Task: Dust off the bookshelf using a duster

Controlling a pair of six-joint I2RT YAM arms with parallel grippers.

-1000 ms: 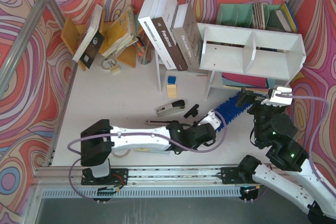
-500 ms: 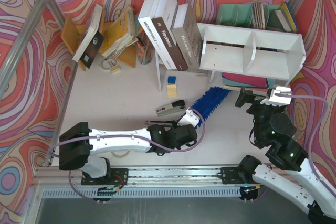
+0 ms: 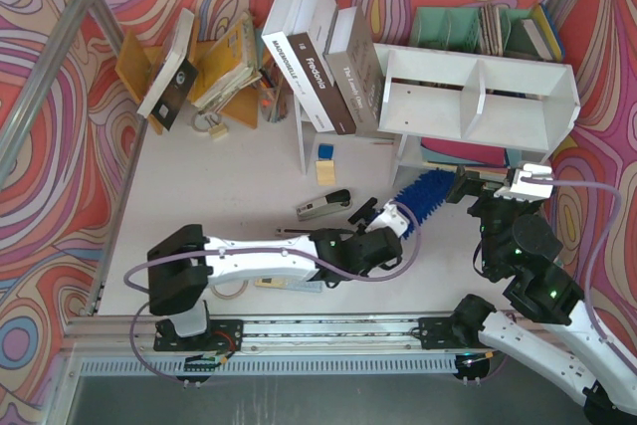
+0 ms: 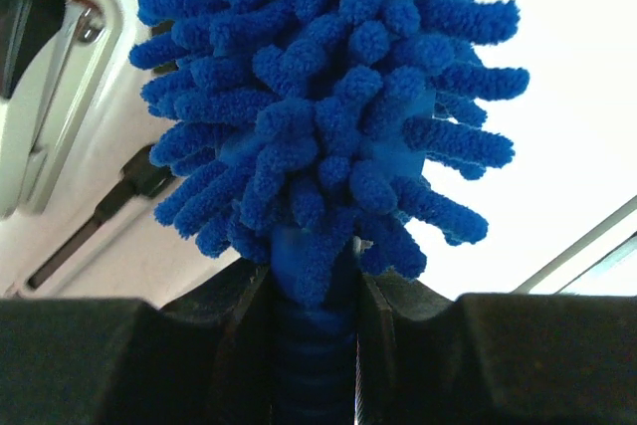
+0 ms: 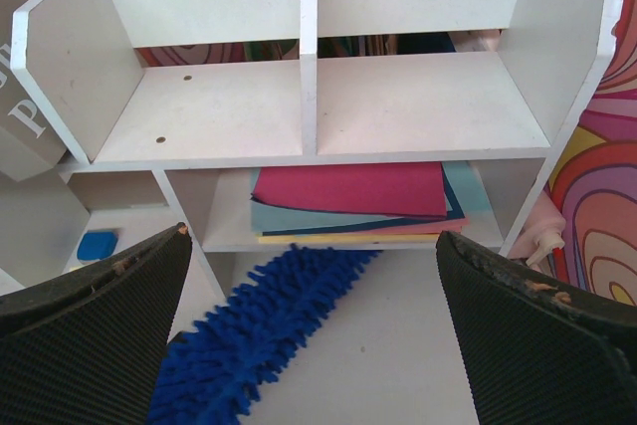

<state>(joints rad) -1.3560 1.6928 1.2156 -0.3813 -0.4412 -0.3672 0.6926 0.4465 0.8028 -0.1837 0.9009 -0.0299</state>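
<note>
In the left wrist view, the left gripper [image 4: 317, 340] sits at the bottom edge, its two black fingers [image 4: 129, 360] pinched narrow on the slim ribbed handle of the duster [image 4: 328, 116]. The bright-blue chenille head fans up from that grip and fills the middle of the frame. A grey stapler [image 4: 40, 116] lies on the white table [image 4: 567, 126] at the upper left, and a black-handled tool [image 4: 100, 226] lies just below it.

From above, the left gripper [image 3: 388, 218] is right of centre in the lower half. The duster [image 3: 423, 192] slants up and to the right from it, its tip near the lower left corner of the bookshelf [image 3: 478, 97]. The stapler [image 3: 323, 206] lies just left of the gripper.

The right gripper [image 3: 466, 187] hangs beside the duster's tip, below the shelf. Whether it touches the head cannot be told. In the right wrist view, the right gripper [image 5: 311, 236] is spread wide and holds nothing, with one ribbed pad [image 5: 90, 335] at each lower corner. Between the pads the duster [image 5: 249, 345] lies on the table, its tip at the front edge of the lower tier. The bookshelf [image 5: 318, 97] fills the upper frame, a divider splitting it into two cubbies. A stack of pink, teal and yellow sheets [image 5: 348, 196] lies in the lower tier.

In the top view, large white books [image 3: 318, 57] lean left of the shelf.
</note>
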